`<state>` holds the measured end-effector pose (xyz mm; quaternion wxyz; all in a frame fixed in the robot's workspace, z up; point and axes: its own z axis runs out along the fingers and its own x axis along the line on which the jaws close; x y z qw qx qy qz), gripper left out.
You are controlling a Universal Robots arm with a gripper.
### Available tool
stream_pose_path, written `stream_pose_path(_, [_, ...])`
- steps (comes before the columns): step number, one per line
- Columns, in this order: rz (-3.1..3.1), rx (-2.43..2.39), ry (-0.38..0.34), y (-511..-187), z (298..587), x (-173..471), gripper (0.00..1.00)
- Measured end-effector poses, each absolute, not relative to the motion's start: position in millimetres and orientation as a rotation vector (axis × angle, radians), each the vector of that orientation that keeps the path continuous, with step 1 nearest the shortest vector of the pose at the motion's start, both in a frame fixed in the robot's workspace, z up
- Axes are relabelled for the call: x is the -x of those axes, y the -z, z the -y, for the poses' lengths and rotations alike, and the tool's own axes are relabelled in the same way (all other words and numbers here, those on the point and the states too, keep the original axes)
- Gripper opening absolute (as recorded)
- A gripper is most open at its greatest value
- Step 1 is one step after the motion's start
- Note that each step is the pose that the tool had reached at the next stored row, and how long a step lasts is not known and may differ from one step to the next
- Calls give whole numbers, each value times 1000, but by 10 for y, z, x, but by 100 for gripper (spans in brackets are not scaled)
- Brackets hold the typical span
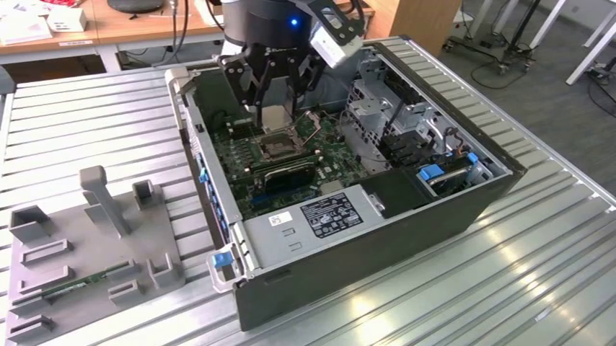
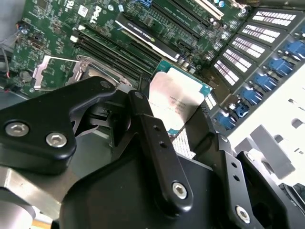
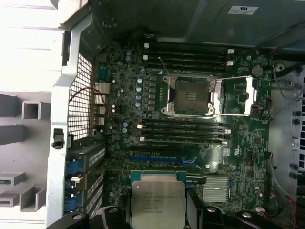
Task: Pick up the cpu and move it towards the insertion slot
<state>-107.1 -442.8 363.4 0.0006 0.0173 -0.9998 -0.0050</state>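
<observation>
Between the gripper's fingers, pinched by its edges, the cpu hangs above the insertion slot; light, stiff, fragile underneath.

A robotics lab or workshop: an opened black desktop computer case lies on a ribbed metal worktop, with wooden desks and wheeled stands beyond.

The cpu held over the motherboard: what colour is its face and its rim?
Silvery-beige metal face with a teal-green rim, held in the hand; the cpu shows best in the first wrist view.
</observation>
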Motion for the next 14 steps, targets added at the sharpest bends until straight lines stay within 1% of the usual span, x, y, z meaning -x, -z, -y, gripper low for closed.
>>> stream_pose_path(14, [3140,-54,16,-3634,4427,970,55])
